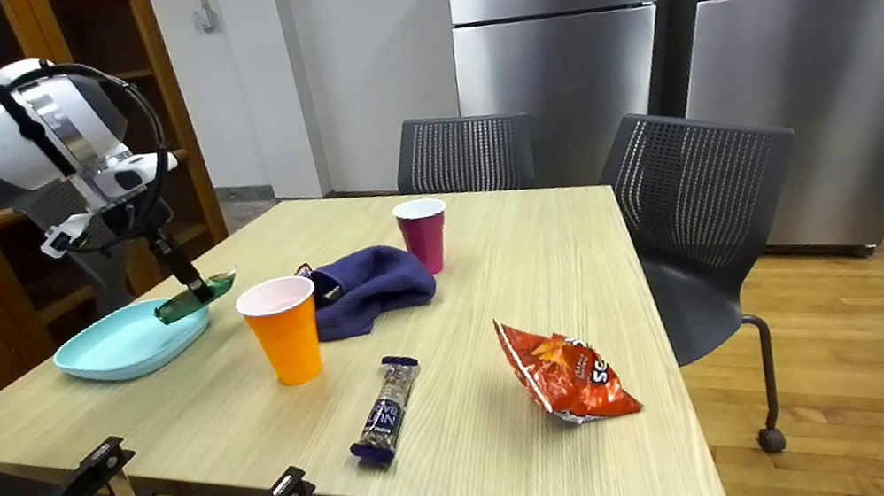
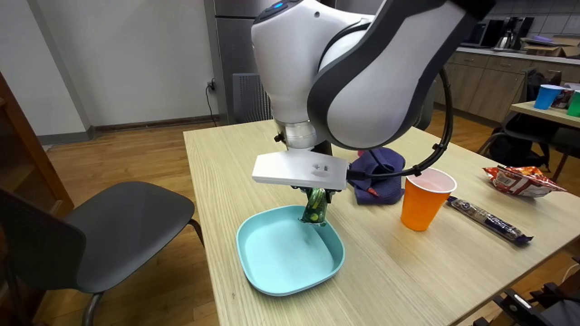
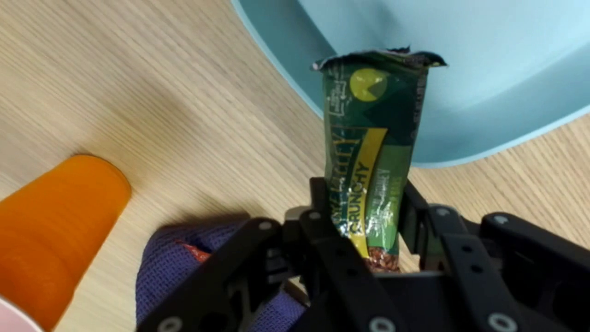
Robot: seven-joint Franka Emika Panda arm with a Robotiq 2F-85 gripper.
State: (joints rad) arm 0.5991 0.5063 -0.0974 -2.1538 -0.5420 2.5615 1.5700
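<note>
You have your pincer [image 3: 364, 198] clenched on the green-wrapped bar [image 3: 374, 152], whose far end overhangs the blue plate [image 3: 502, 83] below and beside the pincer: grasp made, release not yet.

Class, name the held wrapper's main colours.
The wrapper is mainly green with yellow, clearest in the wrist view.

The wooden table [image 1: 535, 268] holds a blue plate [image 2: 285, 253], orange cup [image 1: 290, 341], pink cup [image 1: 424, 237], purple cloth [image 1: 381, 285], snack bar [image 1: 388, 411] and probably a chip bag [image 1: 567, 375].
</note>
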